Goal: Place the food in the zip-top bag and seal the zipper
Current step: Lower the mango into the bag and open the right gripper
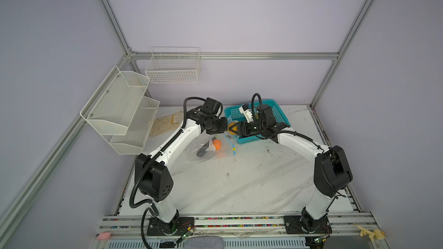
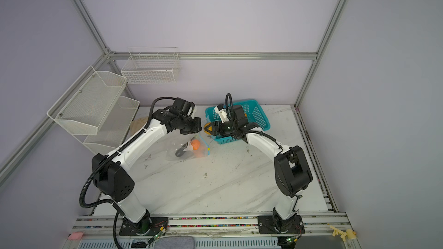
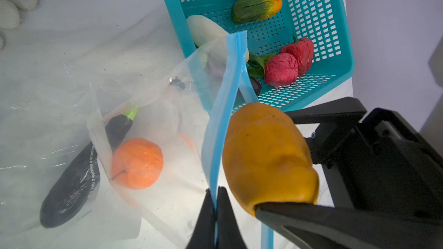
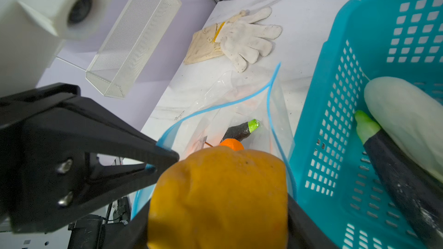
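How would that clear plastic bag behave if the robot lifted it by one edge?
Probably floppy: the bag sags and creases where the left fingers pinch its blue strip. It likely feels slick, given its glossy film. The eggplant and orange inside would probably slide toward the low end.

The mouth of the bag is a narrow slot ringed by the zipper strip, pinched at one edge by the left gripper and plugged by the yellow fruit clamped in the right gripper, with the basket wall just beside it at 2 o'clock in a top view. Inside, at 8 o'clock from the mouth, the eggplant and orange take up part of the floor. From 4 to 7 o'clock of the bag the table lies bare; a glove and cloth lie at 10 o'clock, near the wall shelves.
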Available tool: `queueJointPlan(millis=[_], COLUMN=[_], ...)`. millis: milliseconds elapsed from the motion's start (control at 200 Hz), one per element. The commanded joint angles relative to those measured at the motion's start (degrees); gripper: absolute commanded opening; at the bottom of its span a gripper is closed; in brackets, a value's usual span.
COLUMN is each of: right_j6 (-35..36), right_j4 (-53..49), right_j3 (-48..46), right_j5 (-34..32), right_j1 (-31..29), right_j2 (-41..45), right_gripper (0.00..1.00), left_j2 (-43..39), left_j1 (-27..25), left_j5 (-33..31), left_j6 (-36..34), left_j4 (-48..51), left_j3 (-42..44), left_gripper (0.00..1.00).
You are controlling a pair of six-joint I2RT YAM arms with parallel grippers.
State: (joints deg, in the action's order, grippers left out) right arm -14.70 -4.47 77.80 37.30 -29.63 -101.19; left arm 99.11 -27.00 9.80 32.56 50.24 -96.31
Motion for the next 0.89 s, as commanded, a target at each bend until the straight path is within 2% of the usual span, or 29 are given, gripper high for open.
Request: queueJointPlan(millis=[0, 565, 890], right_j6=[1.93, 2.39, 2.49], right_j4=[-2.18, -3.35, -3.91], right_j3=[1.43, 2.92, 3.43], right_j5=[-1.24, -3.25, -3.92], right_j1=[-0.91, -1.73, -1.84], right_j2=[-1.2, -1.32, -1.05], right_gripper=[0.71, 0.85, 0.87], left_j2=[-1.55, -1.9, -2.08], left_j1=[0.3, 0.29, 0.26], left_j5=[0.47, 0.3, 0.21], left_j6=[0.84, 0.65, 0.71], left_j4=[-1.9, -1.83, -1.85], left_j3=[-1.52, -1.19, -1.07], left_gripper=[0.0, 0.0, 0.0])
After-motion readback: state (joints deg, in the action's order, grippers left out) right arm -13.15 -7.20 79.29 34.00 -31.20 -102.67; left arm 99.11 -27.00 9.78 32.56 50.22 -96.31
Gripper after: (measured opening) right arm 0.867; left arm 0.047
